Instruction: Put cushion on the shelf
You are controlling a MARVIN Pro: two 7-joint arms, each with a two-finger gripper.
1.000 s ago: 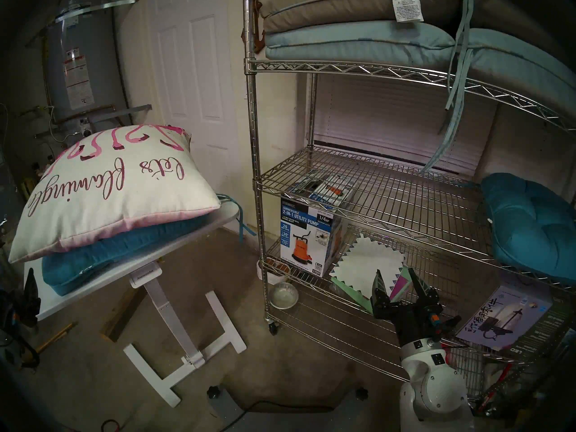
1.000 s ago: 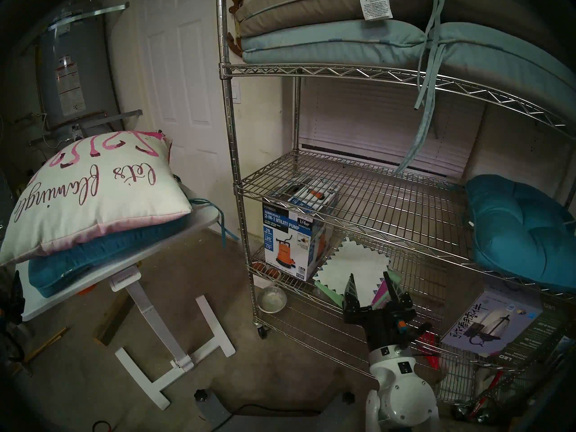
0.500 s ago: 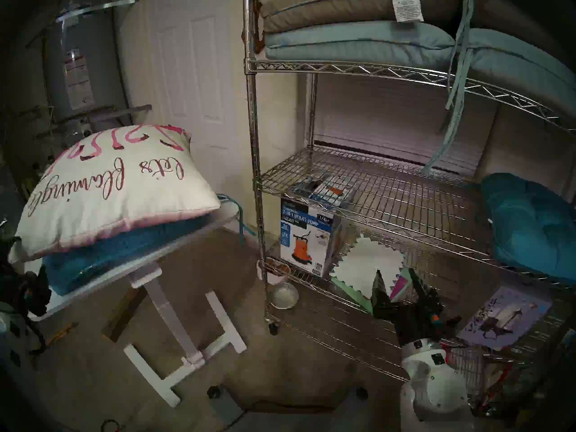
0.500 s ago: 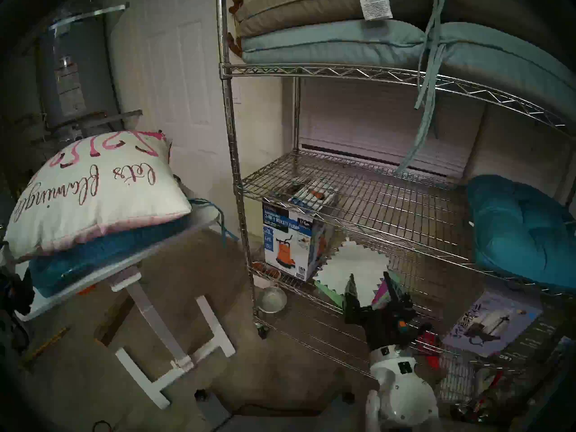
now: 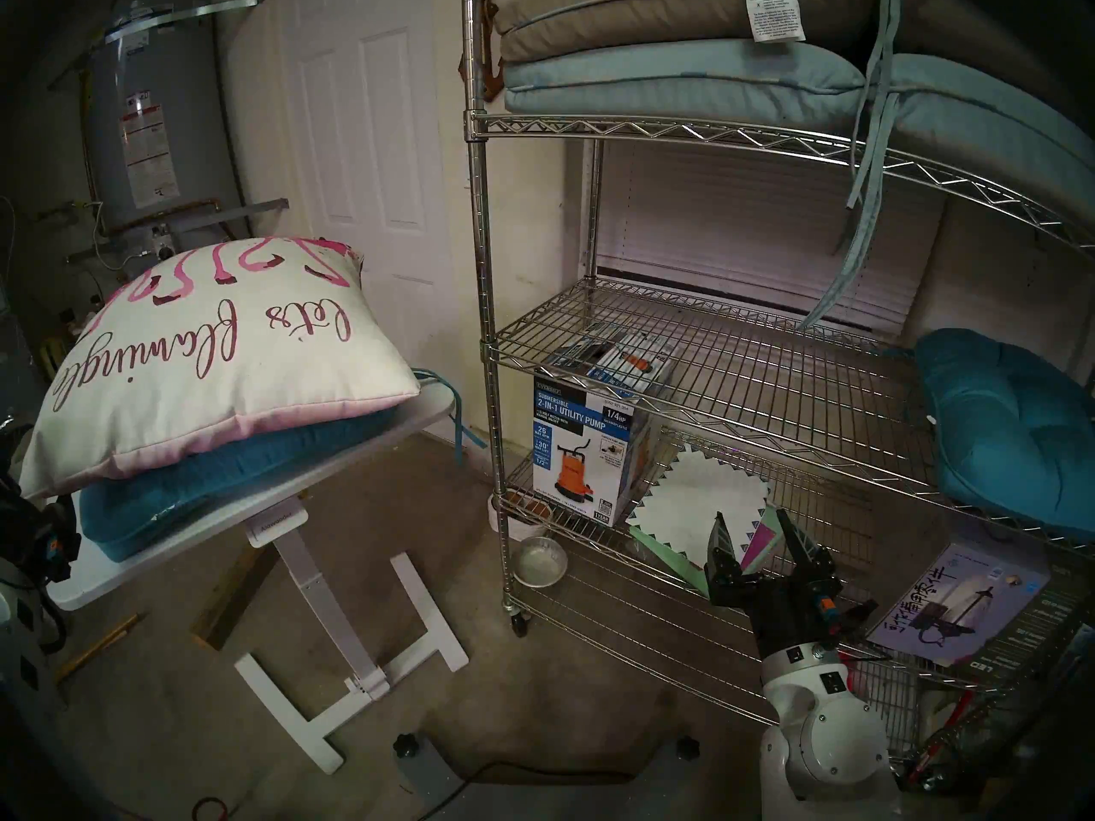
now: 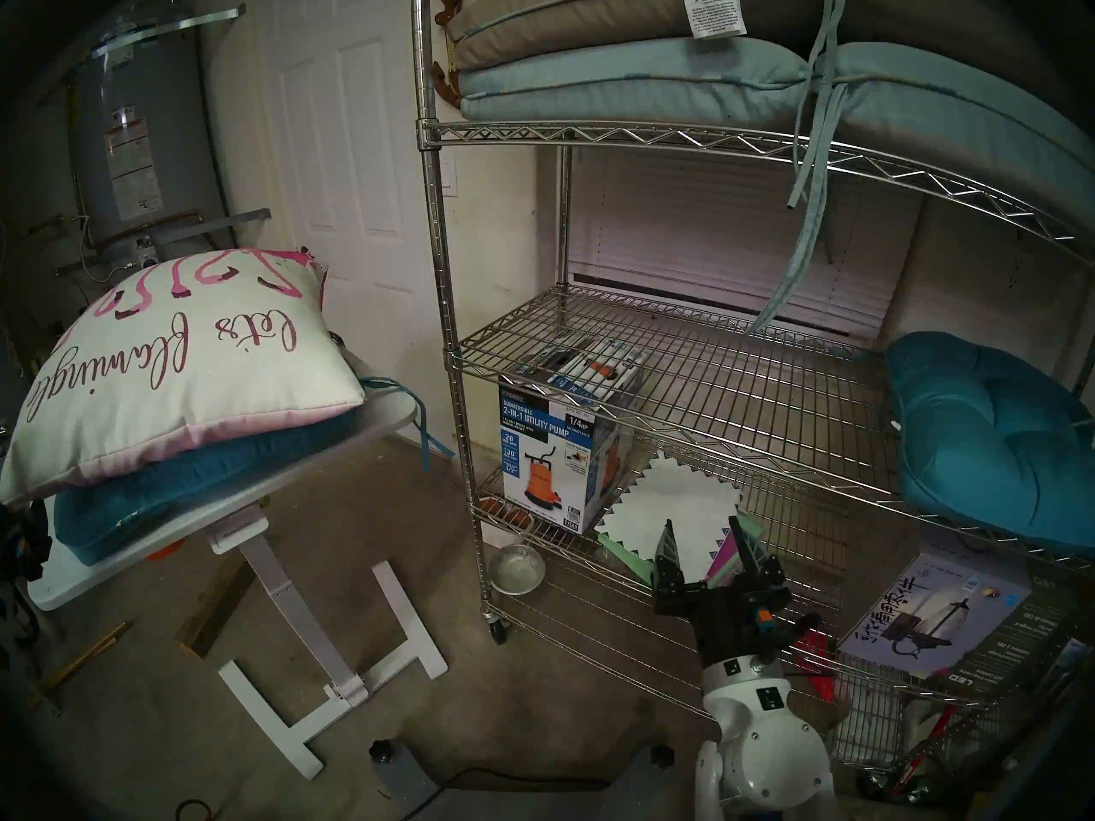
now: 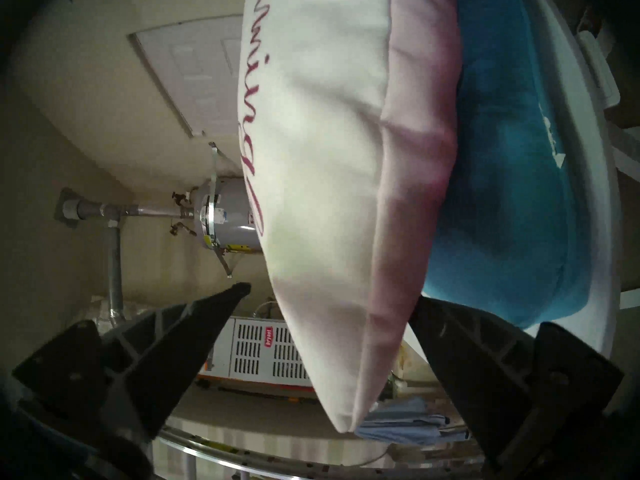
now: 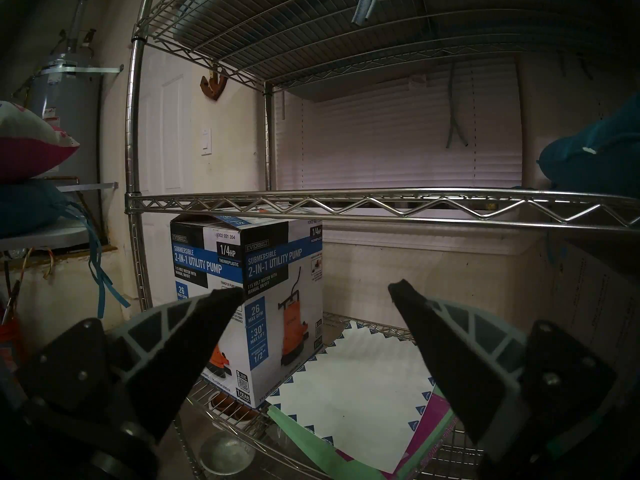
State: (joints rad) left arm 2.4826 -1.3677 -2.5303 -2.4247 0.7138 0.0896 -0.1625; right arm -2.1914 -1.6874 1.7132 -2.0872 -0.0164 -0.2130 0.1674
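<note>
The cushion (image 5: 225,358), cream with pink lettering and a pink underside, lies on a teal seat cushion (image 5: 237,476) on the tilted white table (image 5: 178,541) at the left. It also shows in the right head view (image 6: 178,375). My left gripper (image 7: 332,295) is open and turned on its side. Its fingers straddle the cushion's (image 7: 322,157) near corner, one on the cream side and one against the pink underside. In the head view it sits at the left edge (image 5: 44,529). My right gripper (image 5: 752,523) is open and empty before the chrome wire shelf's (image 5: 711,358) lower tiers.
The shelf's middle tier holds a teal cushion (image 5: 1007,435) at its right end. Grey and pale blue pads (image 5: 681,61) fill the top tier. A pump box (image 5: 580,446) and papers (image 5: 705,506) sit lower down. A metal bowl (image 5: 539,562) lies on the bottom tier.
My left gripper has moved a little way at the same height, from in front of the table edge to the cushion's near corner. The right arm has not moved.
</note>
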